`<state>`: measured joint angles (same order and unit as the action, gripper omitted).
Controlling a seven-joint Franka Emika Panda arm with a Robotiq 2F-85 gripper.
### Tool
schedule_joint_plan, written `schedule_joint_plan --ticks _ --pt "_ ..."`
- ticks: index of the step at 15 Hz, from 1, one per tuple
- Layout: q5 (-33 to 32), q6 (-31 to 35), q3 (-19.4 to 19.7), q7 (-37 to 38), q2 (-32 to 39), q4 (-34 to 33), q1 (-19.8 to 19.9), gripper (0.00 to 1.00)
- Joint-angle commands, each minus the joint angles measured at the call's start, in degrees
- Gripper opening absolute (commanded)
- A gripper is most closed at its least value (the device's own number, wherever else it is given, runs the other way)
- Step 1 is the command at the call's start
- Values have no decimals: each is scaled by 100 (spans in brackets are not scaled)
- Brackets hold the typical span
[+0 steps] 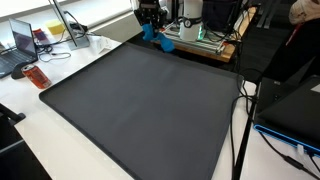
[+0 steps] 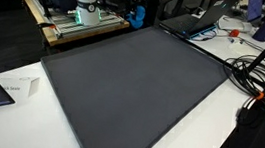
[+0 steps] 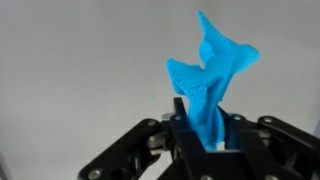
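Exterior view: a dark mat [image 1: 140, 100] covers most of a white table [image 1: 60, 140]; the gripper [image 1: 150, 28] hangs at about 12 o'clock of the mat, at its far edge, with a blue cloth [image 1: 165, 43] held up in its jaws; a laptop [image 1: 22, 40] stands at 10 o'clock, well apart from the cloth, and a small red object [image 1: 37, 75] lies just off the mat's corner at 9 o'clock. Exterior view from the opposite side: the dark mat [image 2: 131, 84] again fills the white table [image 2: 226, 135]; the blue cloth [image 2: 136, 17] is held up at 12 o'clock above the mat's far corner, just beside a wooden board [image 2: 62, 31] at 10 o'clock; the tool above it is lost against the dark background, so its opening cannot be told here; a tangle of cables [image 2: 258, 78] lies at 3 o'clock, off the mat. Wrist view: the gripper [image 3: 205, 138] enters from 6 o'clock; its black fingers [image 3: 165, 140] stand only narrowly apart, with the blue cloth [image 3: 210, 75] pinched between them; the cloth rises from the jaws toward 12 o'clock as a crumpled, twisted peak, widest near 1 o'clock, against a plain pale ground.
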<state>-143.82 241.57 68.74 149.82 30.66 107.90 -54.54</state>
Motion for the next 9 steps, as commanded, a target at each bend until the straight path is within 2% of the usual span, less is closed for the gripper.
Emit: schedule_joint_plan --ticks 1,7,9 --pt "0 63 104 -21 -194 98 -151 59" --pt "1 64 54 -47 -215 103 -153 99" --pt "1 64 26 -50 -229 91 -127 100"
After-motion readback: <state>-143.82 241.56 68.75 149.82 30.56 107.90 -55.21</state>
